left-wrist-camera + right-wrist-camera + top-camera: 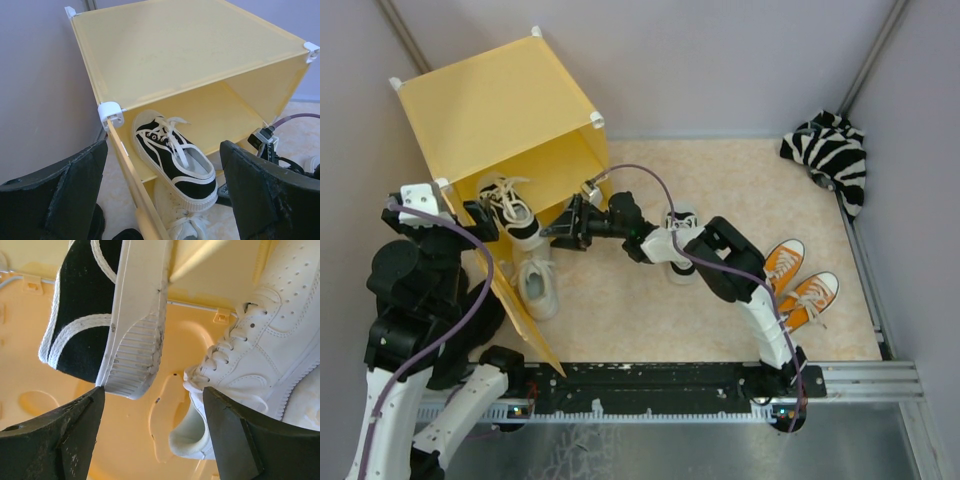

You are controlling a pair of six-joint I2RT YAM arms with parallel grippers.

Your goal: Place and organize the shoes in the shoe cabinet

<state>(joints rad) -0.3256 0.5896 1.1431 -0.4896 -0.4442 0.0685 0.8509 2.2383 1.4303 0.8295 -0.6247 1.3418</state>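
Yellow plastic walls make up the big cube-shaped shoe cabinet [510,110], which stands at the far left of the table with its door [515,300] swung open. A black-and-white lace-up sneaker [175,157] lies on the inner shelf, its heel end sticking out past the shelf edge. Below it sit white leather sneakers [535,285], on the cabinet floor.

The right gripper [152,427] is at the cabinet mouth, right by the black-and-white shoe's heel. Its two black fingers stand wide apart and hold nothing. This looks like the step of letting go of a shoe just put on the shelf. The next move probably calls for pulling that arm straight back without bumping the shoe, then going for another one. One more black-and-white sneaker [682,250] lies under the right arm, and a pair of orange canvas sneakers [800,285] waits at the right.

The left gripper [160,195] hangs beside the cabinet's front corner with its fingers spread and nothing between them.

The right arm hides most of the sneaker under it. The white shoes are cut off in both wrist views, so it is hard to tell if they sit neatly as a pair.
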